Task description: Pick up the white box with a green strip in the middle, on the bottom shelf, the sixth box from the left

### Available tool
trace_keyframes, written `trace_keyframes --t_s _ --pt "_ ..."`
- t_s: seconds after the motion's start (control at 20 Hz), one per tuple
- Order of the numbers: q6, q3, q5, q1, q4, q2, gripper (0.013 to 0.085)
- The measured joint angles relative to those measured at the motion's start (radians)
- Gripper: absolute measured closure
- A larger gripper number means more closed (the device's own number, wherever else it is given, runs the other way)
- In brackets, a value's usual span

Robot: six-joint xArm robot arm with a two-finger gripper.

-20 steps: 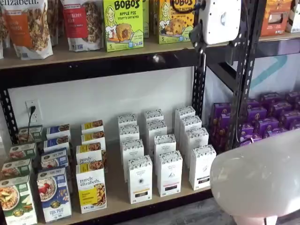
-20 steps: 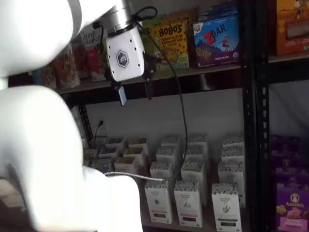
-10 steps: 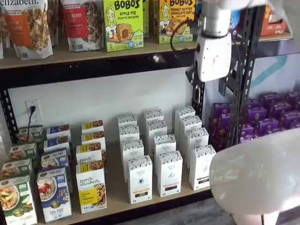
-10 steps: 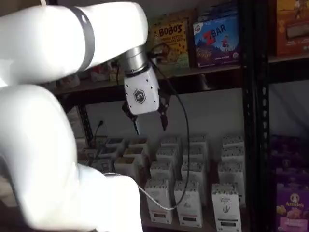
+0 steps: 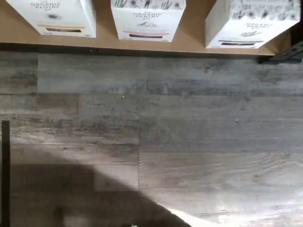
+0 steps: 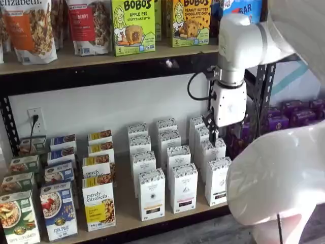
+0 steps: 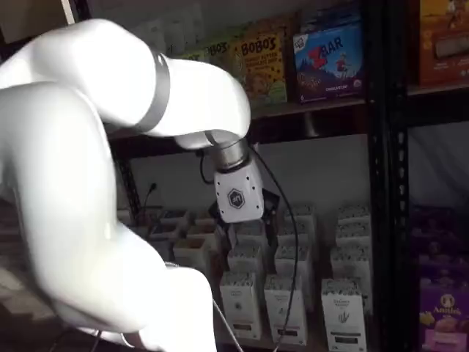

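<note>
The white box point(image 6: 218, 180) stands at the right end of the front row on the bottom shelf point(image 6: 125, 201), with like cartons behind and to its left. It also shows in a shelf view point(image 7: 343, 317) and in the wrist view point(image 5: 250, 21), next to the shelf board's end point(image 5: 194, 40). My gripper point(image 6: 214, 134) hangs over the floor in front of the shelf, higher than the box and in front of it. Its two black fingers are spread apart, so it is open and empty. Its white body point(image 7: 236, 196) hangs in front of the middle cartons.
Two more white carton columns point(image 6: 151, 193) stand left of the target, then "purely elizabeth" boxes point(image 6: 99, 203) and cereal boxes point(image 6: 58, 209). A black upright point(image 6: 260, 96) rises just right of the gripper, with purple boxes point(image 6: 304, 114) beyond. Grey plank floor point(image 5: 151, 132) lies in front.
The arm has come down from the upper shelf's level to just above the level of the white cartons on the bottom shelf, shifting slightly left in one shelf view.
</note>
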Motion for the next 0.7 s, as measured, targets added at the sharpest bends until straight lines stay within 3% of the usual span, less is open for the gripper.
trace_keyframes --t_s 0.35,0.7 --pt "-0.012 0.045 -0.216 -0.044 -0.03 0.194 0.013" --pt "-0.049 0.039 -0.456 -0.077 -0.012 0.414 0.013"
